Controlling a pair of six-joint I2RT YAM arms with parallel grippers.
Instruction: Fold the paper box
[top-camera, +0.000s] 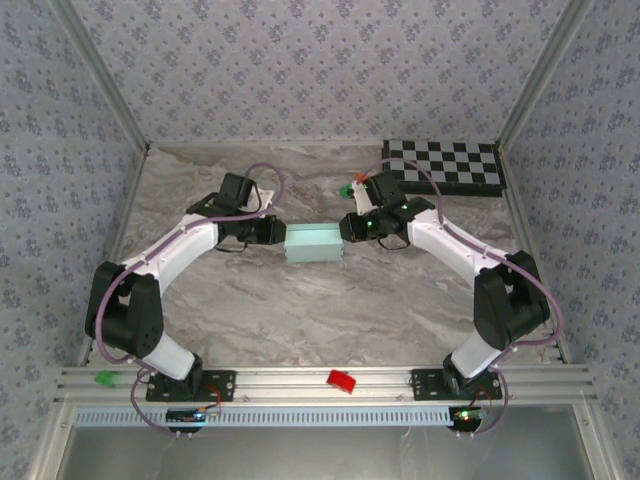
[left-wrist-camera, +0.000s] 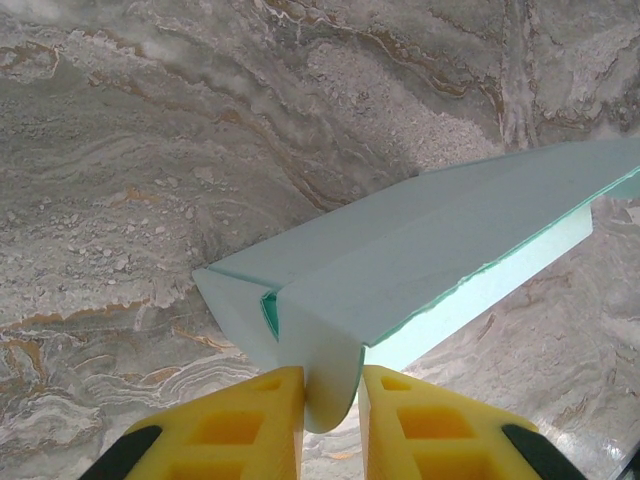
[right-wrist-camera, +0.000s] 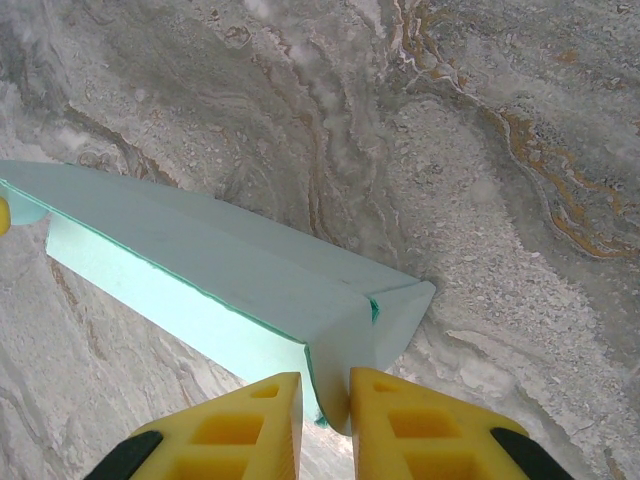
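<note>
At opposite ends of the paper box (top-camera: 316, 243), left gripper (left-wrist-camera: 333, 398) and right gripper (right-wrist-camera: 326, 398) each pinch its cardboard, jaws nearly closed

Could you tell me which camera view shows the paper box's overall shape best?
The top external view: the whole paper box is visible between the left gripper and right gripper. Each wrist view gives one pinched end close up.

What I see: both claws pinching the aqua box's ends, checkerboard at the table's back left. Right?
No. The left claw and right claw do pinch the ends of the paper box, but the checkerboard lies at the back right of the table; the top external view shows it.
</note>
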